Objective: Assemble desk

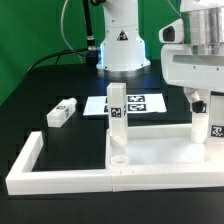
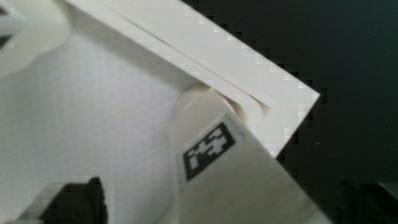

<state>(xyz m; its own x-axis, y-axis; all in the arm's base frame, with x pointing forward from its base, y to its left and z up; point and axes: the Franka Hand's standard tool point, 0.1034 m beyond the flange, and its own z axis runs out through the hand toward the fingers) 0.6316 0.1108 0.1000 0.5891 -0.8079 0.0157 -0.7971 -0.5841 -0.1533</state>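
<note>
Marker board (image 1: 138, 102), white border frame (image 1: 25, 162), black table (image 1: 40, 95)

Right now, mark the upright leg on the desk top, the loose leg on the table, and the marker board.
upright leg (image 1: 117, 112), exterior view, mid shaft.
loose leg (image 1: 61, 112), exterior view, top face centre.
marker board (image 1: 150, 102), exterior view, tagged area.

Desk top (image 1: 160, 150) — lies on the table inside the border frame (image 1: 40, 165). One leg (image 1: 117, 117) upright at its exterior-view left edge; another leg (image 1: 214, 125) upright at its right corner. Loose leg (image 1: 61, 112) well left; marker board (image 1: 138, 103) behind — flat.
</note>
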